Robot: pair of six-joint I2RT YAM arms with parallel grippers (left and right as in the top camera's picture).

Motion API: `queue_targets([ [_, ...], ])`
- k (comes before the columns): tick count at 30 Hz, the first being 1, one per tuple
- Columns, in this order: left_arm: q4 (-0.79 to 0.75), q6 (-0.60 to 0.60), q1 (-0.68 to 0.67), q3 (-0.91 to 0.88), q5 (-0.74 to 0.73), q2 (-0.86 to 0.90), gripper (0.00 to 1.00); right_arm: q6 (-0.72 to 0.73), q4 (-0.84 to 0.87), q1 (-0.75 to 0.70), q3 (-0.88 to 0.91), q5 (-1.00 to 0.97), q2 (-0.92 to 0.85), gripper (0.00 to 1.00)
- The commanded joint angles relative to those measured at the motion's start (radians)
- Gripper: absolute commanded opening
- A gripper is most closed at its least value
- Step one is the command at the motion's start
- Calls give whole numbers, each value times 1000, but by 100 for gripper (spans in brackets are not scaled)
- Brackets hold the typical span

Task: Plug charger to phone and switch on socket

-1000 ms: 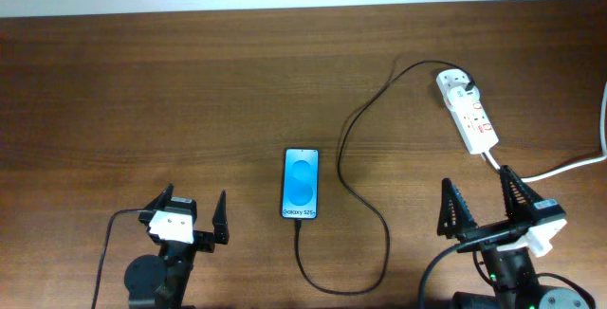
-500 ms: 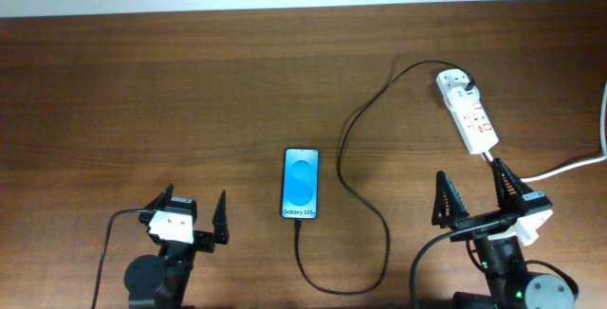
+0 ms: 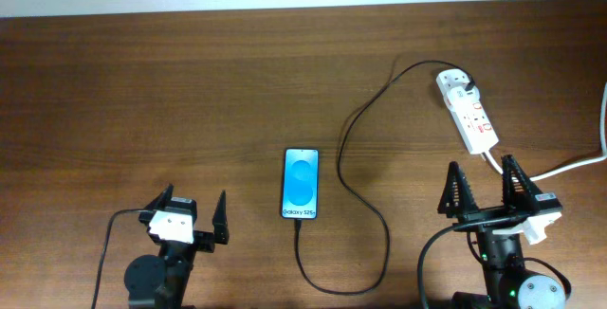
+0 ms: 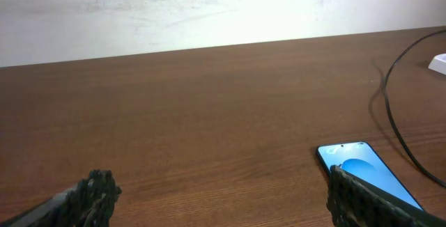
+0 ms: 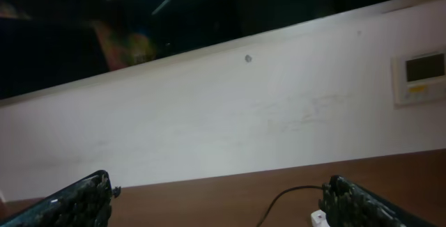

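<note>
The phone (image 3: 301, 183) lies face up mid-table, blue screen lit; its top end shows in the left wrist view (image 4: 359, 171). The black charger cable (image 3: 343, 148) loops from the phone's near end round to a plug in the white socket strip (image 3: 468, 111) at the far right. A stretch of cable (image 5: 275, 206) and a corner of the strip (image 5: 318, 218) show in the right wrist view. My left gripper (image 3: 193, 216) is open and empty, left of the phone. My right gripper (image 3: 484, 195) is open and empty, just short of the strip's near end.
The strip's thick white cord (image 3: 569, 165) runs off the right edge, close to my right gripper. A pale wall (image 4: 209, 11) stands behind the table's far edge. A wall panel (image 5: 420, 77) shows in the right wrist view.
My right gripper has swung round, first left and back, then right again, its fingers now pointing straighter at the strip. The left arm, phone and cable have not moved.
</note>
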State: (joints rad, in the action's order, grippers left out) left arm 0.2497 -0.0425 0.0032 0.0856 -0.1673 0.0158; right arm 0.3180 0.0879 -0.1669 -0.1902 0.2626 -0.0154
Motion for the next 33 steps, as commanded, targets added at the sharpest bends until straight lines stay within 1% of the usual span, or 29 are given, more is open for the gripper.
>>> queue_targets([
  [1, 1, -11, 6, -5, 7, -4, 99, 13, 7, 10, 12, -50, 12, 98],
  [3, 1, -11, 6, -5, 7, -4, 99, 14, 24, 10, 36, -50, 12, 98],
  [7, 1, -11, 6, -5, 7, -4, 99, 69, 127, 10, 115, -50, 12, 98],
  [14, 1, -11, 6, -5, 7, -4, 99, 84, 135, 10, 176, -58, 12, 98],
  [19, 1, -11, 6, -5, 7, -4, 99, 83, 92, 10, 185, -73, 12, 98],
  [27, 1, -11, 6, -5, 7, -4, 99, 77, -154, 10, 185, -95, 12, 98],
  [31, 1, -11, 6, -5, 7, -4, 99, -9, -153, 10, 185, -83, 12, 98],
  [33, 1, -11, 6, -5, 7, -4, 99, -15, -153, 10, 185, -79, 12, 98],
])
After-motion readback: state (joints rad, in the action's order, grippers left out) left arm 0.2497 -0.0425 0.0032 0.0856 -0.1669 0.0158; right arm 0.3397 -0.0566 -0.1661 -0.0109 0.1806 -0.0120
